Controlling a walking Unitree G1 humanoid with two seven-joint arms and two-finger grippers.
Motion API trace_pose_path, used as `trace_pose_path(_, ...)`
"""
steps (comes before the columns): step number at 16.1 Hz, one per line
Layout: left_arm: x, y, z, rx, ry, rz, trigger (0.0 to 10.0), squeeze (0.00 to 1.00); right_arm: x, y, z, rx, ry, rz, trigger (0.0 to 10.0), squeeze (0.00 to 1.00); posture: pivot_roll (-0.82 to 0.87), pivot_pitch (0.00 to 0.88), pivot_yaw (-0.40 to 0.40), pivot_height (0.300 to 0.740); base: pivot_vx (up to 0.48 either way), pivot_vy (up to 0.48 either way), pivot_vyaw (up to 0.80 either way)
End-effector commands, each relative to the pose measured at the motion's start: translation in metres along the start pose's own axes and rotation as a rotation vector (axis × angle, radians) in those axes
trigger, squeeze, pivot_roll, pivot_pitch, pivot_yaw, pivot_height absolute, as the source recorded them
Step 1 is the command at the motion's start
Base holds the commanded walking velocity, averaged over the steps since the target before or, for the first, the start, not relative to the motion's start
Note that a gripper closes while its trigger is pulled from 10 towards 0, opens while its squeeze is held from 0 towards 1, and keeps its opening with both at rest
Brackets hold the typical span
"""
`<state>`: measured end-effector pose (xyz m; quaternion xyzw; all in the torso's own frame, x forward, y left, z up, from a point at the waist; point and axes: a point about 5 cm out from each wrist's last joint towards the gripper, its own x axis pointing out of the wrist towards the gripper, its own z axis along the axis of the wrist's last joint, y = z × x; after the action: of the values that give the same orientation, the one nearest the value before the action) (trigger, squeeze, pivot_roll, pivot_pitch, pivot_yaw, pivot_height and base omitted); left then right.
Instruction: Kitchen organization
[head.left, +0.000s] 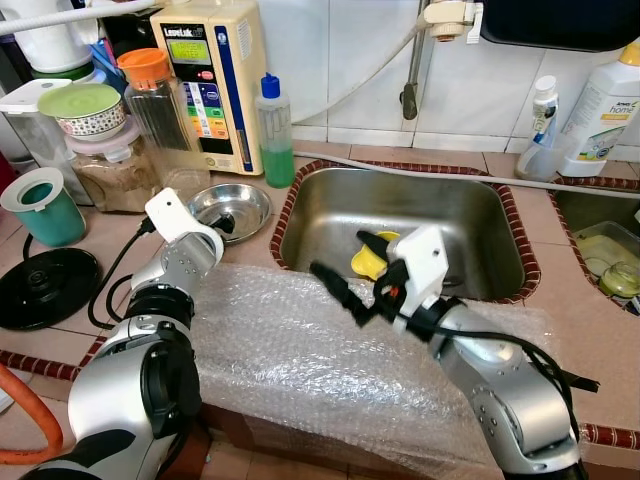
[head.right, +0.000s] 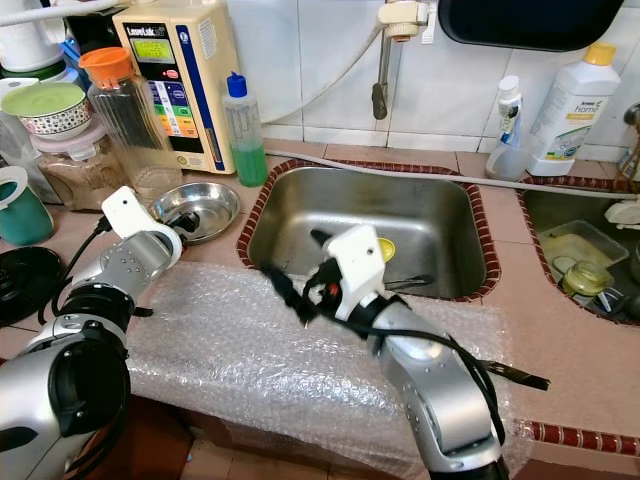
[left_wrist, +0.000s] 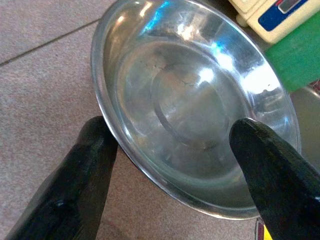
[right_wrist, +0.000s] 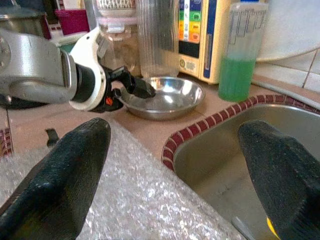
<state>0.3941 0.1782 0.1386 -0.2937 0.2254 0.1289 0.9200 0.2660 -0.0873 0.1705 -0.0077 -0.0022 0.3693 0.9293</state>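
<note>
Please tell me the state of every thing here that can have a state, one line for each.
left gripper: open, fingers astride the rim of the steel bowl
right gripper: open, holds nothing, over the bubble wrap
steel bowl: upright, empty
green soap bottle: upright, capped, partly full
orange-lid jar: closed
sink: no water, yellow item inside

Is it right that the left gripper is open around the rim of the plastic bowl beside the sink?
Not quite: the bowl is stainless steel, not plastic, as the left wrist view shows. The rest holds: the left gripper is open around its rim, beside the sink.
</note>
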Motion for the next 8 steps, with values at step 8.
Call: trace_pose_path(8,0.002,0.014,0.006,-0.078,0.014,0.059,0.0,0.0,0.0,0.003,-0.008,-0.075,0.093,0.025,10.0,0.0,-0.06,0.0,0.094,0.74,0.0,0.0,0.0)
